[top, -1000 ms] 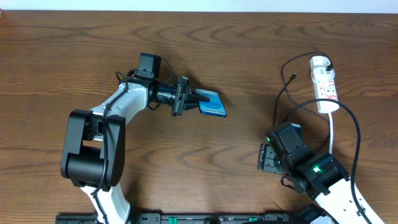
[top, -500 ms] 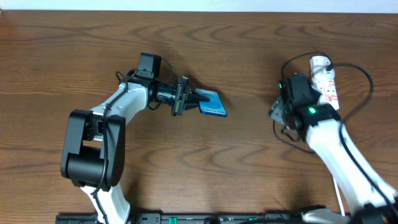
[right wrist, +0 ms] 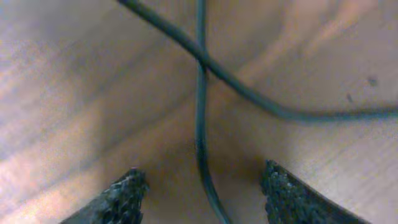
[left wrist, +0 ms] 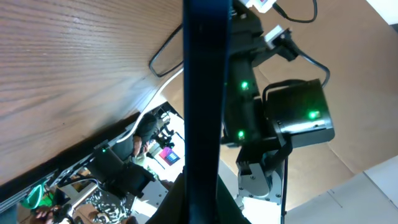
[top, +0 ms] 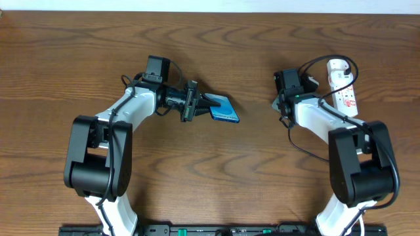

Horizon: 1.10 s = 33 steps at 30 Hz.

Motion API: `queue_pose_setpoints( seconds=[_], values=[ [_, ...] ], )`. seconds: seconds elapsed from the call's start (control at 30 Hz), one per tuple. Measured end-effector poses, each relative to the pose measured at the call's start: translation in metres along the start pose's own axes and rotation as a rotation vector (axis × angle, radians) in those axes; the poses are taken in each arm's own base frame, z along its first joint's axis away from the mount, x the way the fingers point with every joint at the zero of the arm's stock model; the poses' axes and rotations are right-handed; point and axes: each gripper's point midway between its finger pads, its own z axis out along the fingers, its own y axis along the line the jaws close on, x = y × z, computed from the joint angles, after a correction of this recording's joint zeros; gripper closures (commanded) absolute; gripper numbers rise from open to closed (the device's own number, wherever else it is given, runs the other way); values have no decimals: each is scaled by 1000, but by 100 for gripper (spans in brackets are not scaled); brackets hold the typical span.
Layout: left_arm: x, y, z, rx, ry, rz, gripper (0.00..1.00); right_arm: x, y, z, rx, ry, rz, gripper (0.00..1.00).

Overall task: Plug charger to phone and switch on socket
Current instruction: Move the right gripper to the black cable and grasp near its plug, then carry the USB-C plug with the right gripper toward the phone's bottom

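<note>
Pickup step: left pincer (top: 205, 106) clenched on phone (top: 224, 111) at mid surface (top: 79, 52), right pincer (right wrist: 205, 196) released, straddling charger (right wrist: 200, 124) near socket (top: 342, 88); next probably calls for lowering, then closing on it.

Reads as robotics lab. Shown by left arm (top: 92, 157) and right arm (top: 357, 164) mounted at near edge of wood-grain surface (top: 210, 170), black rail (top: 216, 230) with green lights there, tangle of cables and electronics (left wrist: 124, 180) beyond surface edge.
</note>
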Motion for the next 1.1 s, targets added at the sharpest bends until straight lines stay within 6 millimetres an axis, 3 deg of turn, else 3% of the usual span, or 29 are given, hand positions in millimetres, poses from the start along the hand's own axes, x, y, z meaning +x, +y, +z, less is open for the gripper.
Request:
queue_pose_setpoints(
  seconds=[0.07,0.1,0.23,0.37,0.4,0.47,0.53,0.6,0.63,0.8,0.93,1.0,1.1],
  values=[
    [0,0,0,0,0,0,93,-10,11,5,-31,-39,-3,93],
    [0,0,0,0,0,0,93,-10,15,6,-44,-39,-14,97],
    [0,0,0,0,-1,0,92,6,42,0,-172,37,-147,99],
    [-4,-5,-4,17,-11,34,92,47,49,-22,-219,186,-325,99],
    [-7,-10,-8,32,-23,61,92,66,46,-33,-214,249,-385,96],
    [-18,-18,-26,72,-62,100,93,90,38,-46,-182,334,-457,82],
    [-24,-21,-36,91,-85,120,93,99,36,-51,-173,350,-497,65],
    [-28,-22,-45,105,-103,129,93,102,36,-53,-158,344,-532,42],
    [-30,-22,-48,109,-109,135,93,103,34,-54,-150,348,-536,36],
    [-30,-23,-49,109,-113,181,93,93,29,-55,-92,377,-537,31],
    [-30,-23,-49,108,-113,197,92,64,48,-54,-90,268,-459,39],
    [-30,-23,-49,108,-113,200,92,59,50,-52,-88,246,-426,50],
    [-30,-23,-49,108,-113,200,93,57,53,-47,-89,230,-407,53]
  ],
)
